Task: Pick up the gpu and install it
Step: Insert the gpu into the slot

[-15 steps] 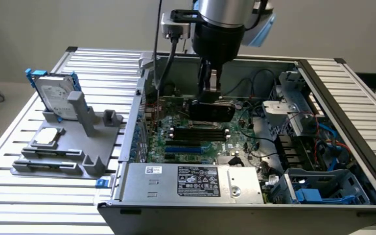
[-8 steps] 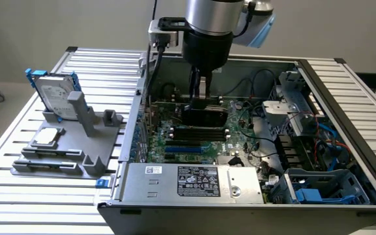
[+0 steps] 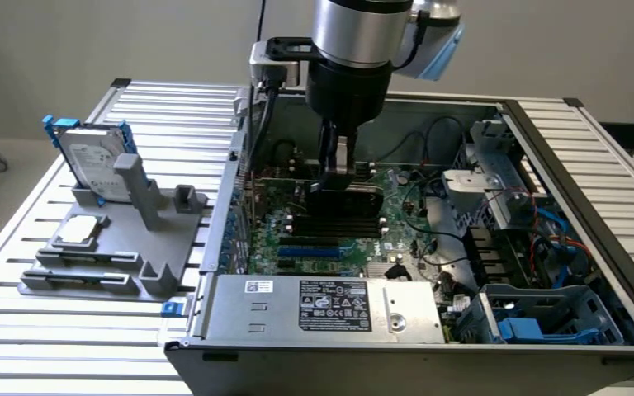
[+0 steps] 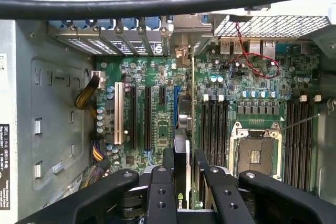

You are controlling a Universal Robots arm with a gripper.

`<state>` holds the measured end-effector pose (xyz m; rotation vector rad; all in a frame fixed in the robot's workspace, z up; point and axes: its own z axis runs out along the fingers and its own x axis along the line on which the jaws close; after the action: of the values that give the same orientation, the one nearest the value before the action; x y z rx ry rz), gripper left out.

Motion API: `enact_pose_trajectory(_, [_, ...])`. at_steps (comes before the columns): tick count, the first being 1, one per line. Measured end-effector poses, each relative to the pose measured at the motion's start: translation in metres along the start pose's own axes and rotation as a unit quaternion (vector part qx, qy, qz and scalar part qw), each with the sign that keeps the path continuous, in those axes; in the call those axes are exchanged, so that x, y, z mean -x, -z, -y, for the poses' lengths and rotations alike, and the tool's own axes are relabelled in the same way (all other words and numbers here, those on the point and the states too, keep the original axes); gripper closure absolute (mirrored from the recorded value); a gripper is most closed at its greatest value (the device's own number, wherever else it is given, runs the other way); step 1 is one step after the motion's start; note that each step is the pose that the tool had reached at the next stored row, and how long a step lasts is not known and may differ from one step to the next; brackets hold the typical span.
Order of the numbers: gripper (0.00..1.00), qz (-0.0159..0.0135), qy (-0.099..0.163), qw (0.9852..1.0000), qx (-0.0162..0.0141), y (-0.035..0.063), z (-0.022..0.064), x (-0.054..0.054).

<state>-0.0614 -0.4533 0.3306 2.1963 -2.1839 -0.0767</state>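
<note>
the flat black-and-green gpu card shows its thin edge between the fingers of the black gripper, whose bases the picture edge cuts off. the grey arm is cut off above; print on the black power-supply label is too small to read.

The arm hangs vertically at the upper centre of the exterior view, with the gripper pointing straight down and its fingers pinched narrowly on the gpu.

The end effector is matt black, the gpu black plastic, the case dull grey metal.
</note>
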Motion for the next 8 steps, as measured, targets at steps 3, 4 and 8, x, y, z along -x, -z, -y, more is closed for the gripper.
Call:
enact_pose_trajectory(3, [0.73, 0.0001, 0.0, 1.0, -0.0001, -0.002, 0.0001, 0.0])
enact_pose_trajectory(4, [0.73, 0.0001, 0.0, 1.0, 0.0, -0.0037, 0.0002, 0.0])
enact_pose_trajectory(8, [0.73, 0.0, 0.0, 1.0, 0.0, -0.0108, 0.0005, 0.0])
